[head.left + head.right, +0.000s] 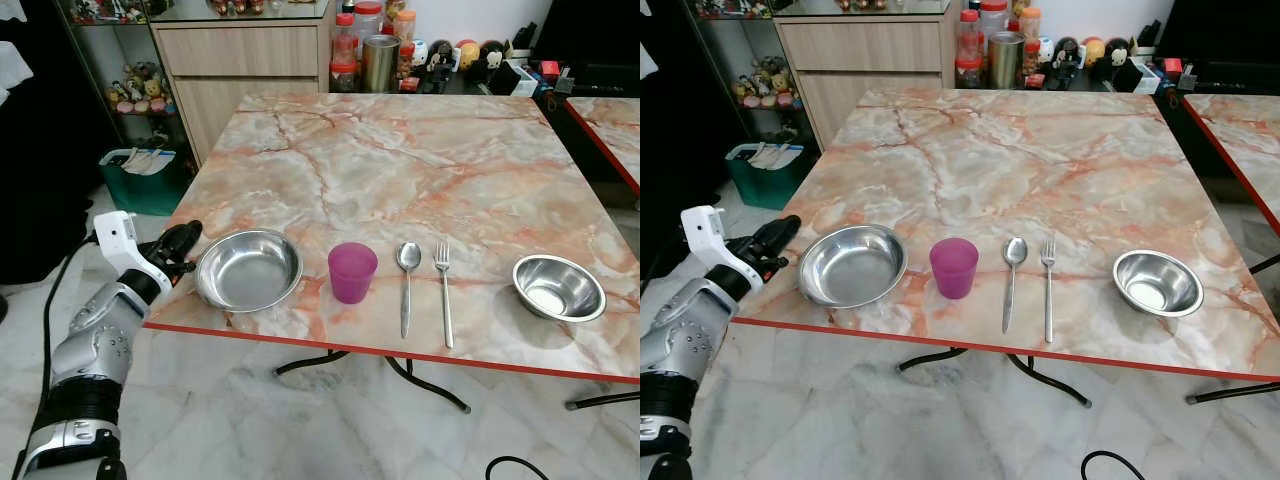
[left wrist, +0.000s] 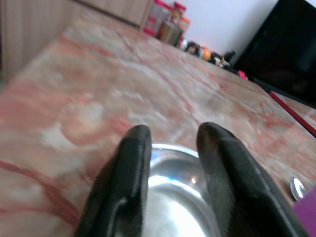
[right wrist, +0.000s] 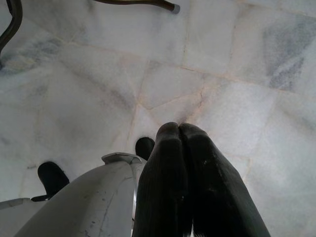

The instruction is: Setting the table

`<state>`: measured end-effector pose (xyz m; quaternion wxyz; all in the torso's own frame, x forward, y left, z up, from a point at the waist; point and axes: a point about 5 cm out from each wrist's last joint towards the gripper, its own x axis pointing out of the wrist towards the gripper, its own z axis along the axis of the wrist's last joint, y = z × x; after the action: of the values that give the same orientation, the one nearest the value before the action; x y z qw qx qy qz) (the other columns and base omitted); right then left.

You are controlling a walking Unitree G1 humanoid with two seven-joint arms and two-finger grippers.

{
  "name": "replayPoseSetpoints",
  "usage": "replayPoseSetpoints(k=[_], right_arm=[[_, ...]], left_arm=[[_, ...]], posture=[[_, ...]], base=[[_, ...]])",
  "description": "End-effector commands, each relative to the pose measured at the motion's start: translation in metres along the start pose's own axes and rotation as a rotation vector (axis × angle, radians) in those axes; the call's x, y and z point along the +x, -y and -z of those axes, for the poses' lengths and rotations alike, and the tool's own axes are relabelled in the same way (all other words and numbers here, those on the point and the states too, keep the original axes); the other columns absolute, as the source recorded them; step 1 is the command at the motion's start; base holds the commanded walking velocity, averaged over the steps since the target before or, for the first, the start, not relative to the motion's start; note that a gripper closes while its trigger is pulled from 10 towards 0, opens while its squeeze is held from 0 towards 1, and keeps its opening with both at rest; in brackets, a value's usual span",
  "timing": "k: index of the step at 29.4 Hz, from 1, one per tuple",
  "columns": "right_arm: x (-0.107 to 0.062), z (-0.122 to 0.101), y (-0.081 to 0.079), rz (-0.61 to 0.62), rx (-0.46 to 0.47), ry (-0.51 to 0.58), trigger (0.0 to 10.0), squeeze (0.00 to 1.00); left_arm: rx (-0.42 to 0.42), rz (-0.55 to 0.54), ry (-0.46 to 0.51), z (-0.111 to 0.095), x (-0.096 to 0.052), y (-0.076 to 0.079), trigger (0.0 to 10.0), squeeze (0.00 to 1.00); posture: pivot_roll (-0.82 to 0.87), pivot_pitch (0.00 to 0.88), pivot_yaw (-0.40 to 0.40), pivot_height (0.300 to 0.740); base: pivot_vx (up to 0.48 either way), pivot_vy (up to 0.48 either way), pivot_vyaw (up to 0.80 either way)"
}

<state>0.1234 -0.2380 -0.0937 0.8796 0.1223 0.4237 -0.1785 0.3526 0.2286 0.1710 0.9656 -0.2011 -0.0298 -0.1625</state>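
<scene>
On the marble table (image 1: 400, 150), near its front edge, stand a row of things: a large steel bowl (image 1: 248, 268), a purple cup (image 1: 352, 272), a spoon (image 1: 407, 285), a fork (image 1: 444, 292) and a small steel bowl (image 1: 558, 287). My left gripper (image 1: 185, 243) hovers at the table's left edge, right beside the large bowl's rim. In the left wrist view its fingers (image 2: 128, 168) stand open, with the bowl (image 2: 173, 197) showing in the gap and nothing held. My right gripper (image 3: 178, 129) hangs idle over the floor, shut and empty.
A wooden cabinet (image 1: 240, 60) and jars (image 1: 370, 50) stand behind the table. A green basket (image 1: 140, 175) sits on the floor at the left. A second marble table (image 1: 610, 130) stands to the right. A black cable (image 1: 510, 465) lies on the floor near the front.
</scene>
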Motion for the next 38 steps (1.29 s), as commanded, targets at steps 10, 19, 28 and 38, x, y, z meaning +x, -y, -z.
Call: replayPoseSetpoints(k=[10,19,28,38], right_arm=[[-0.002,0.008,0.003,0.018,0.025,-0.021,10.0,0.0],[-0.002,0.009,0.001,0.017,0.03,-0.026,10.0,0.0],[-0.004,0.008,0.01,0.027,0.027,-0.031,10.0,0.0],[-0.004,0.009,0.013,0.03,0.022,-0.031,10.0,0.0]], left_arm=[[-0.138,-0.021,-0.064,0.011,0.003,0.004,10.0,0.0],[-0.102,-0.259,-0.202,0.035,-0.008,-0.023,10.0,0.0],[-0.16,-0.293,-0.093,0.022,-0.004,-0.025,10.0,0.0],[-0.198,-0.228,0.05,-0.015,0.003,-0.017,10.0,0.0]], posture=[[0.0,0.139,0.052,0.74],[0.0,0.131,0.051,0.74],[0.0,0.127,0.041,0.74],[0.0,0.127,0.035,0.74]], base=[[0.0,0.0,0.0],[0.0,0.0,0.0],[0.0,0.0,0.0],[0.0,0.0,0.0]])
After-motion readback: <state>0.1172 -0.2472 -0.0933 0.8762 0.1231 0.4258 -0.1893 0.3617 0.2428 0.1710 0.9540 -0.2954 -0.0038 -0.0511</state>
